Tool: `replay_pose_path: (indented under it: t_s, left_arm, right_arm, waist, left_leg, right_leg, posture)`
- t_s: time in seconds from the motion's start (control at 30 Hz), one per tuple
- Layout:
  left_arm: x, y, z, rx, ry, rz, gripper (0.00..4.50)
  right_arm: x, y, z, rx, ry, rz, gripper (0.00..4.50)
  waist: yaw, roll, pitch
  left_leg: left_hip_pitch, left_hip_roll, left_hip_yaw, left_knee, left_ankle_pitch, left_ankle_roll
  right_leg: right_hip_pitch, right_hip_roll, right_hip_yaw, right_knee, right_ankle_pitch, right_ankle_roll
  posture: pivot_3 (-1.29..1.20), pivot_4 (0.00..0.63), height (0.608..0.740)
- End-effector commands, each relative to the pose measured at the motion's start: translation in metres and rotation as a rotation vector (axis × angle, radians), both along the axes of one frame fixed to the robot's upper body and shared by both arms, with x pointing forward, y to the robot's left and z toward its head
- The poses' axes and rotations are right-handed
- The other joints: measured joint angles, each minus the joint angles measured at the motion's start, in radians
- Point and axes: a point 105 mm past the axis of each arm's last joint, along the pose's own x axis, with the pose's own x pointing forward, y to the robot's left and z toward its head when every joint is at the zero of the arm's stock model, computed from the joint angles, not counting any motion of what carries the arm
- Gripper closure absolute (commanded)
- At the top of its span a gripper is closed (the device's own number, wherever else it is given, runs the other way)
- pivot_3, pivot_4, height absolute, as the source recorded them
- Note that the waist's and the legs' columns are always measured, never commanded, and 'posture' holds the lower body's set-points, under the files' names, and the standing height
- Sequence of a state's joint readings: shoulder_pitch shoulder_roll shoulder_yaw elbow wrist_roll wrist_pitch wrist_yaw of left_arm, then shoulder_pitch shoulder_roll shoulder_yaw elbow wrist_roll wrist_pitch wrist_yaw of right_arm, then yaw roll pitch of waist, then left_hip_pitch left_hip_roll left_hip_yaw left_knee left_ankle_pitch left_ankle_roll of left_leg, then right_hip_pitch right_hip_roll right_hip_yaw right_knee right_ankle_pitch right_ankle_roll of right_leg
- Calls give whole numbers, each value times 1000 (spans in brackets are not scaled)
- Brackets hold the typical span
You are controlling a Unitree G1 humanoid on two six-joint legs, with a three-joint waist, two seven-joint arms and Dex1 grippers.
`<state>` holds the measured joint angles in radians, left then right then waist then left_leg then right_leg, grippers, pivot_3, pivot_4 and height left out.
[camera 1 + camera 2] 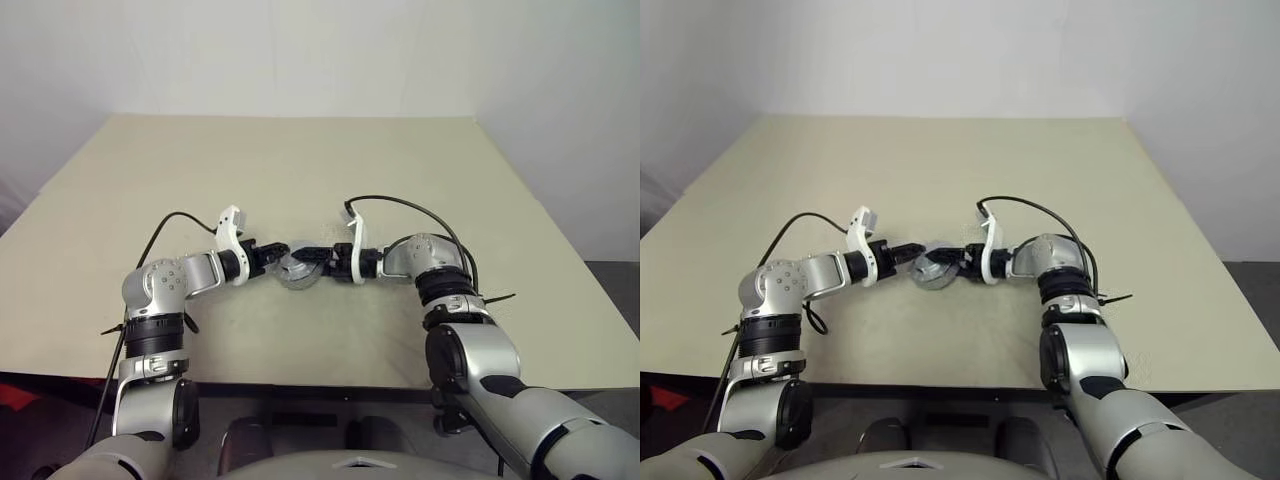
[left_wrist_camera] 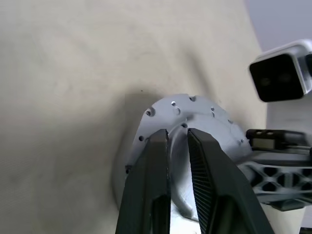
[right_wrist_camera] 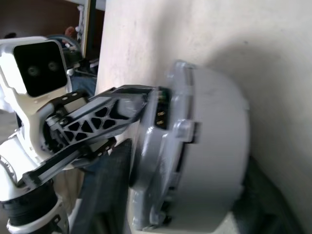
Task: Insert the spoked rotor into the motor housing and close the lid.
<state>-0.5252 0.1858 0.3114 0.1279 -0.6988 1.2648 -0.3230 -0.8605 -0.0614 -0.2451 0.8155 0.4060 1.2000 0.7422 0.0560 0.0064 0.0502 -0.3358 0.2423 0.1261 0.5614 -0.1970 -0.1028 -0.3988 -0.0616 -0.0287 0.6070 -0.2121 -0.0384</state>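
The motor housing [image 1: 297,271] is a round silver-grey metal body held just above the table, between my two grippers. In the left wrist view its flat face [image 2: 195,114] carries small holes. My left gripper [image 1: 282,258] is shut on a raised part of it [image 2: 178,134]. My right gripper [image 1: 307,258] comes from the opposite side, and its dark fingers [image 3: 109,195] lie against both flat sides of the housing [image 3: 209,141]. The spoked rotor is hidden. I cannot tell the lid apart from the housing's body.
The beige table [image 1: 300,170] stretches far behind and to both sides of the grippers. Its front edge runs close below my arms. Black cables loop over both wrists.
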Motion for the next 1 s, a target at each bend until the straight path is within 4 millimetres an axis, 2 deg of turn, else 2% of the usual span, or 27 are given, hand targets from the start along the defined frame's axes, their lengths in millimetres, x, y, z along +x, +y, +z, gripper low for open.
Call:
replay_pose_path:
  t_s: [0.03, 0.3, 0.43, 0.53, 0.6, 0.77, 0.9, 1.0]
  left_arm:
    - [-4, -10, -5, 7, 25, -39, 3871]
    - [-3, -8, -6, 11, 22, -34, 3871]
    - [3, -4, 3, -4, -44, 0, 3871]
    - [14, 14, 44, -164, -238, 101, 3871]
    - [14, 25, 55, -218, -290, 141, 3871]
    - [10, 49, 60, -267, -322, 235, 3871]
    - [6, 59, 65, -331, -330, 283, 3871]
    - [3, 69, 60, -348, -307, 344, 3871]
  right_arm:
    - [-3, 31, 24, 119, -36, 70, 2254]
    - [4, 27, 27, 122, -55, 38, 2280]
    - [8, 25, 29, 132, -58, 16, 2304]
    - [29, 17, 41, 194, -47, -116, 2314]
    - [39, 13, 46, 215, -46, -182, 2314]
    - [56, 10, 58, 253, -51, -288, 2314]
    - [64, 10, 64, 266, -50, -347, 2314]
    - [67, 17, 82, 328, -59, -341, 2314]
  waist:
    - [-2, 1, 0]
    - [-3, 1, 1]
    - [-4, 2, 1]
    - [-6, 3, 3]
    - [-4, 3, 4]
    - [15, 4, 5]
    - [24, 4, 5]
    - [33, 4, 5]
  left_leg:
    - [0, 0, 0, 0, 0, 0]
    - [0, 0, 0, 0, 0, -1]
    - [0, 0, 0, 0, 0, -1]
    - [-1, 0, 0, 0, 1, -1]
    - [-8, 0, 0, 1, 1, -2]
    - [-14, 0, 0, 2, 1, 0]
    - [-17, 0, 0, 3, 0, 1]
    - [-19, 0, 0, 3, 0, 1]
  right_leg:
    - [0, 0, 0, 0, 0, 0]
    - [0, 0, 0, 1, 0, 0]
    - [0, 0, 0, 1, 0, 0]
    - [-2, 0, 0, 1, 0, 0]
    - [-7, 0, 0, 1, 1, -1]
    - [-14, 0, -2, 0, 1, -1]
    - [-17, 0, -3, 0, 1, -1]
    - [-18, -1, -3, 1, 1, -1]
  posture:
    - [0, 0, 740]
    - [0, 0, 740]
    - [0, 0, 740]
    - [0, 0, 740]
    - [0, 0, 740]
    - [0, 0, 740]
    - [0, 0, 740]
    - [0, 0, 740]
